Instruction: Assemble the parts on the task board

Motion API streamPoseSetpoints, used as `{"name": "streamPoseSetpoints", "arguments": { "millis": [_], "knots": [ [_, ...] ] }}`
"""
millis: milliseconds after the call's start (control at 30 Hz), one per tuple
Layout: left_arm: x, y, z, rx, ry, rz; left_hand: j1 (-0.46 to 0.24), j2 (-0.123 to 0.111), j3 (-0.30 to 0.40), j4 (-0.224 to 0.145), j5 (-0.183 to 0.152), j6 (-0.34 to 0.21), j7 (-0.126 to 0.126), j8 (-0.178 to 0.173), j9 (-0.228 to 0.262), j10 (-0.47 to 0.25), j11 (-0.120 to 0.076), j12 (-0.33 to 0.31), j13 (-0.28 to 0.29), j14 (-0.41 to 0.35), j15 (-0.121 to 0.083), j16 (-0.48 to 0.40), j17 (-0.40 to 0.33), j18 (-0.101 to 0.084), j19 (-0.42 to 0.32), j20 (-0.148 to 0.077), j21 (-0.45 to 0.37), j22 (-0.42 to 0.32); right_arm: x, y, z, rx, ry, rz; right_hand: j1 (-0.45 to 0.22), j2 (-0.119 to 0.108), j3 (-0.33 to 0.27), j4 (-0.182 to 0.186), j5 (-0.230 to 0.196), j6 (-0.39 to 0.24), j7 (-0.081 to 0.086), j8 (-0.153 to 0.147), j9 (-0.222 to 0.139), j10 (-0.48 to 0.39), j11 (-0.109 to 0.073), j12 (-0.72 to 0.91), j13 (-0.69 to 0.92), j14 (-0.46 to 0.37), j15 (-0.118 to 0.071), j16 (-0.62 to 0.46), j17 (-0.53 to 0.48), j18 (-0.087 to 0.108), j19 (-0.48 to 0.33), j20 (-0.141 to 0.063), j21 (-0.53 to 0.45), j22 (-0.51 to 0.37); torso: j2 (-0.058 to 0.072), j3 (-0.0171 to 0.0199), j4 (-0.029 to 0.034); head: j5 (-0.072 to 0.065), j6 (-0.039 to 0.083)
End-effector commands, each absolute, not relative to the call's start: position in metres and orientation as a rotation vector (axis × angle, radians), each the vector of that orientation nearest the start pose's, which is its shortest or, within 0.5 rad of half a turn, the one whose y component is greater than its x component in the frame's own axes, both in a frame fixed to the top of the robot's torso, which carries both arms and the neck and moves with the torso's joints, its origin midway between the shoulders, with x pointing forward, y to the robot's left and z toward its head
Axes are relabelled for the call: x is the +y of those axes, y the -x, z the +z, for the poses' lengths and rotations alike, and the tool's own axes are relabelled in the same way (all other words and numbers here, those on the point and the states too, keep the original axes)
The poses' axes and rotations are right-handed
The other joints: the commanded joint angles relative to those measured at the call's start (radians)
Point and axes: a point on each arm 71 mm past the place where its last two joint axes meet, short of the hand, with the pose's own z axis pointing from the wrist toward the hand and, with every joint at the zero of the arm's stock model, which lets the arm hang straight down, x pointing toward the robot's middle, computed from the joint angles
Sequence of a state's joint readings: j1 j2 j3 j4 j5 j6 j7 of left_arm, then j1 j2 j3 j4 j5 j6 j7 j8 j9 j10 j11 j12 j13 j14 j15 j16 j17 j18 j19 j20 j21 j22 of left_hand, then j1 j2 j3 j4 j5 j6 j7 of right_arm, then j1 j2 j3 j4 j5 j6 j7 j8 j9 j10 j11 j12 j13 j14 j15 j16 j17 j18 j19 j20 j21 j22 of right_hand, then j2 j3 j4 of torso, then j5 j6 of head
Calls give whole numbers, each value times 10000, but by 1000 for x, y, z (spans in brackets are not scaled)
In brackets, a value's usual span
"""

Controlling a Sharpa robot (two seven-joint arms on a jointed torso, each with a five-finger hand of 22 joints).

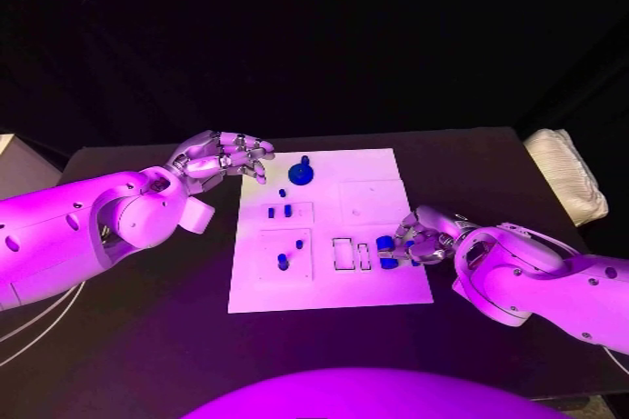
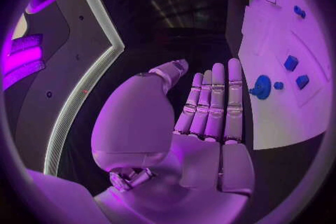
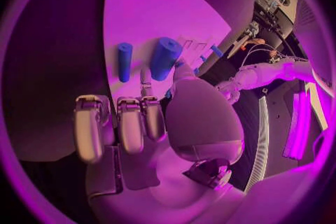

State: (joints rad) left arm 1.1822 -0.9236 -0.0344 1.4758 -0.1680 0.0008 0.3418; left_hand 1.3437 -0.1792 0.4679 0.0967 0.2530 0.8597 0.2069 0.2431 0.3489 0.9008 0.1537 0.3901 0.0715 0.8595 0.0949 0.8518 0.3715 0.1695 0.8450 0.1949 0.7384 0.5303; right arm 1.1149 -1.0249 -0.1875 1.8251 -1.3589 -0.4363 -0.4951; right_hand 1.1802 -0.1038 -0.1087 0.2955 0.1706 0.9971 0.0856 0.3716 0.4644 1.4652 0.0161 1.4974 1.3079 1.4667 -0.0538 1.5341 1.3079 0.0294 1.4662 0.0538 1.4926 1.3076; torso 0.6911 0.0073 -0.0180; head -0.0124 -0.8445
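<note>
looking down from the head view, the task board [image 1: 328, 287] lies mid-table with small blue parts scattered over it. the right hand [image 1: 422, 237] is raised at the board's right edge, fingers curled round a blue cylinder [image 1: 387, 245] beside the slots [image 1: 352, 254]. the left hand [image 1: 216, 155] hovers off the board's far left corner, fingers apart and holding nothing, just beside the round blue knob [image 1: 302, 174]. i judge the main risk to be the cylinder slipping or tipping as it is brought over a slot, since the grasp looks shallow. black table lies open on every side of the board, so there is room to pull back.

from the left wrist view, the left hand [image 2: 210, 106] is flat and released, fingers straight. the board's edge lies just beside its fingertips, so a careless sweep could knock the knob [image 2: 261, 87] or shift the board.

from the right wrist view, the right hand [image 3: 133, 123] has a fingertip and the thumb on the thicker cylinder [image 3: 164, 57], with a thinner blue cylinder [image 3: 125, 61] lying near it. that neighbour could get nudged and roll. clear white board stretches beyond both.
</note>
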Motion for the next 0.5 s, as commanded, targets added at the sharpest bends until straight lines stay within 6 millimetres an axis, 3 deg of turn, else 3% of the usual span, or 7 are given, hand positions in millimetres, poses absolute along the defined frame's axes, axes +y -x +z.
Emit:
{"name": "streamPoseSetpoints", "arguments": {
  "millis": [33,233,333,367,433,500],
  "knots": [
    [242,-483,-187,16352,9243,-16629,-110,-24,-2,46,-37,-85,4,-33,-10,35,27,-19,13,-53,51,16,9,113,-41,3,-35,-13,-223,-391,-257,19583,-1409,4016,-35,33,-65,-13,5,63,-19,45,18,346,-78,47,1567,856,-57,49,1705,-154,906,-101,54,2399,-1,9,-19,6,-20],
    [243,-483,-186,16244,9241,-16593,-113,-16,-5,56,-36,-84,4,-32,-10,32,28,-19,13,-55,52,17,10,113,-40,5,-40,-16,-218,-391,-269,20039,-1078,3703,23,61,-162,-17,-203,233,-93,206,70,386,-139,65,1631,870,-104,74,1780,-170,921,-135,141,2432,-15,-26,-9,-65,-12],
    [245,-483,-186,16210,9267,-16525,-113,-16,-5,56,-36,-84,4,-32,-10,32,28,-19,13,-55,52,17,10,113,-40,5,-40,-16,-215,-391,-272,20158,-977,3679,279,77,-170,-31,-172,331,-152,341,113,426,-191,90,1696,876,-147,85,1815,-180,930,-171,195,2453,-16,-7,-18,-50,-29],
    [245,-483,-187,16208,9273,-16513,-113,-16,-5,56,-36,-84,4,-32,-10,32,28,-19,13,-55,52,17,10,113,-40,5,-40,-16,-215,-390,-272,20163,-982,3699,436,118,-148,-42,-105,353,-173,391,127,430,-210,89,1706,877,-164,86,1821,-181,931,-187,200,2456,-19,-2,-29,-54,-37],
    [246,-483,-187,16212,9280,-16500,-114,-11,-5,61,-34,-82,4,-30,-10,32,27,-18,14,-55,52,19,10,114,-39,5,-43,-18,-214,-390,-273,20130,-1065,3783,964,247,-46,-75,430,335,-209,476,136,456,-247,99,1754,879,-200,90,1837,-184,932,-223,213,2464,-26,-13,-33,-50,-33],
    [246,-483,-187,16222,9284,-16496,-98,13,0,72,-26,-71,-2,-21,-7,31,25,-16,16,-58,51,23,11,116,-35,7,-54,-25,-213,-390,-272,20022,-1313,3957,1237,325,49,-81,570,328,-223,505,126,474,-261,109,1783,881,-211,92,1849,-190,937,-236,243,2475,-30,-39,-20,-44,-32]
  ]
}}
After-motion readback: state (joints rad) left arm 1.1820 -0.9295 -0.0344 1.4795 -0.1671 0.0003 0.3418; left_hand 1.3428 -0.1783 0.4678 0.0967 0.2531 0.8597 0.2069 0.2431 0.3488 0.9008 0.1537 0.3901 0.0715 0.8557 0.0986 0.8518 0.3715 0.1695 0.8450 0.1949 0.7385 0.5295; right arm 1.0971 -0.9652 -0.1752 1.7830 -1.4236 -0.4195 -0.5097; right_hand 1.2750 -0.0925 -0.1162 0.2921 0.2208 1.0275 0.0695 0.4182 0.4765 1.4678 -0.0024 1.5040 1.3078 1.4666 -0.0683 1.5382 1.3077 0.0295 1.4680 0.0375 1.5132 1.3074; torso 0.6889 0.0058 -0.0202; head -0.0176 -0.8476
